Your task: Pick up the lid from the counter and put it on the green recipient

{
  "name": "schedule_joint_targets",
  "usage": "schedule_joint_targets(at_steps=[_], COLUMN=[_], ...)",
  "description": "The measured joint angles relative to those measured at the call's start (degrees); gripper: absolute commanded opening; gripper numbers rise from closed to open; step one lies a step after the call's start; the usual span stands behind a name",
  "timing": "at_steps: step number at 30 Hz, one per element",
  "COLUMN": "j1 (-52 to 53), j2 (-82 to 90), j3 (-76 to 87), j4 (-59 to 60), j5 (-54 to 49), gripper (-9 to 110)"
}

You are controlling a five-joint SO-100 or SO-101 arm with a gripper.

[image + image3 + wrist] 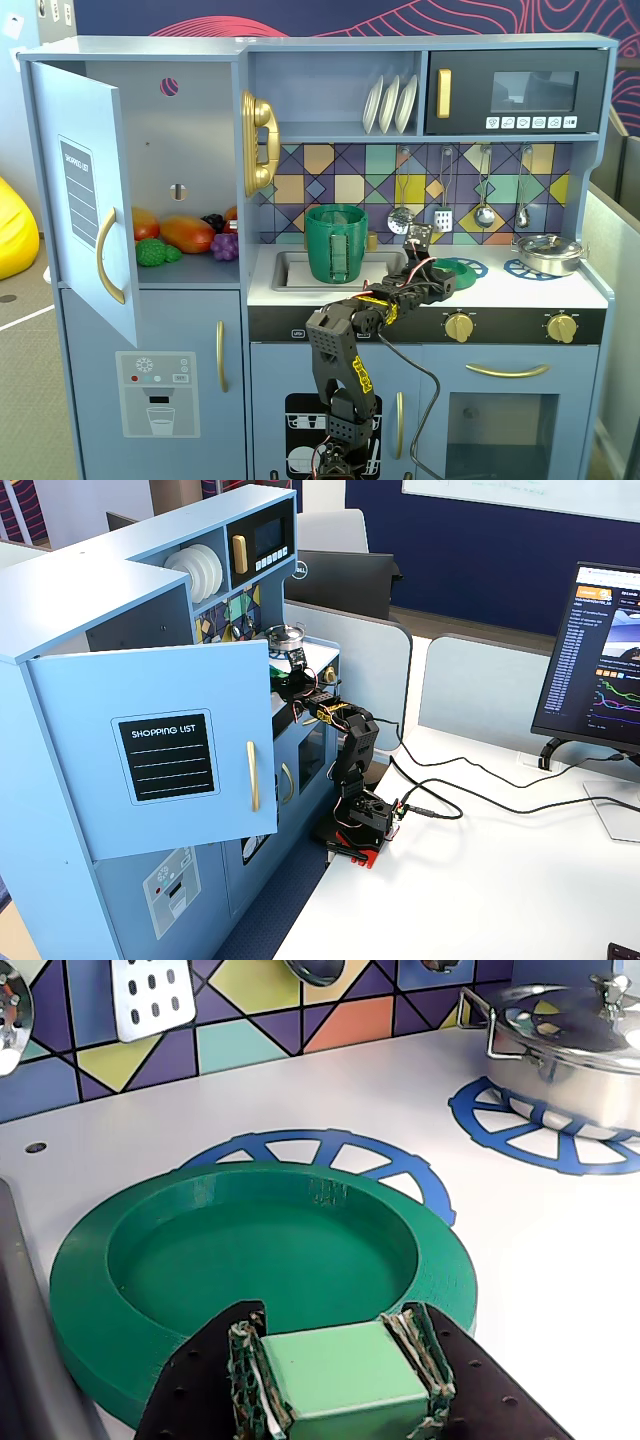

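Observation:
The lid [250, 1260] is a dark green round disc lying flat on the white counter, over a blue burner ring [400, 1165]. Its light green square knob [345, 1375] sits between the padded fingers of my gripper [340, 1332], which is shut on it. In a fixed view, the lid [462, 268] shows just right of the gripper [438, 272]. The green recipient [336, 243], a tall dark green pot with a ribbed strap handle, stands in the sink to the left of the gripper, apart from the lid. It is out of the wrist view.
A silver pot with its shiny lid [570, 1040] stands on the right burner ring [500, 1120]. Metal utensils [445, 215] hang on the tiled back wall. The sink [290, 270] is left of the lid. A cupboard door [85, 200] stands open at far left.

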Motion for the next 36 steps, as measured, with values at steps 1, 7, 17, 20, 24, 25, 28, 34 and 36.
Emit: schedule_joint_targets(at_steps=[1, 7, 17, 20, 24, 25, 28, 34, 36], j1=[0.0, 0.0, -2.99, -5.19, -8.96, -10.2, -14.06, -19.78, -21.45], j2=[0.09, 3.25, 10.72, 10.9, 10.9, 10.9, 10.9, 10.9, 10.9], j3=[0.0, -2.46, -15.91, -21.27, -27.77, -29.09, -31.9, -33.66, -33.75], j4=[0.0, 2.81, 19.07, 23.2, 28.39, 29.44, 31.82, 33.84, 33.93], j5=[0.0, 1.58, 4.22, 4.22, 4.22, 4.22, 4.22, 3.34, 2.99], gripper=[0, 0, 0, 0, 0, 0, 0, 0, 0])
